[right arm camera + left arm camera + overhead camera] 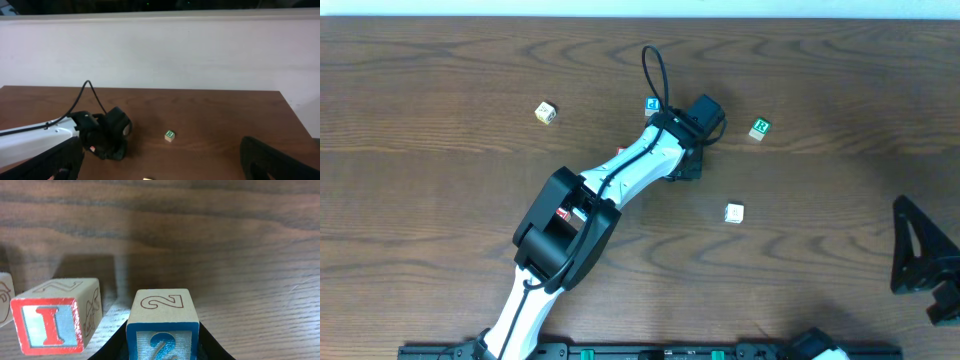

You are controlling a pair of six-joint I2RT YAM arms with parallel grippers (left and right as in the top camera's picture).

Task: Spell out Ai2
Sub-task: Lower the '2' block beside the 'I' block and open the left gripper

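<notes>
Left gripper (pixel 688 165): closed on the 2 block (pixel 162 325). The block is pinched between the two dark fingers (pixel 112 350), one on each side face. A blue-framed 2 is seen on the camera-facing side and an outlined 2 on top. Whether the block rests on the table (pixel 840 80) or is held just clear of it cannot be told.

I block (pixel 55 317): recorded just beside the 2 block, on its left in the left wrist view, upright, red-framed face toward the camera. A narrow gap is seen between the two; no contact.

Third block (pixel 4 300): farther from the 2 block on that same side, beyond the I block, cut off by the frame edge. Its letter cannot be read.

In the overhead view the 2 block is hidden under the left gripper. From that spot, a blue block (pixel 653 104) is noted near, a green block (pixel 760 128) and a white block (pixel 734 212) somewhat farther, and a pale block (pixel 547 112) well apart.

Right gripper (pixel 160 150): fingers spread wide, nothing held, well apart from the 2 block.
</notes>
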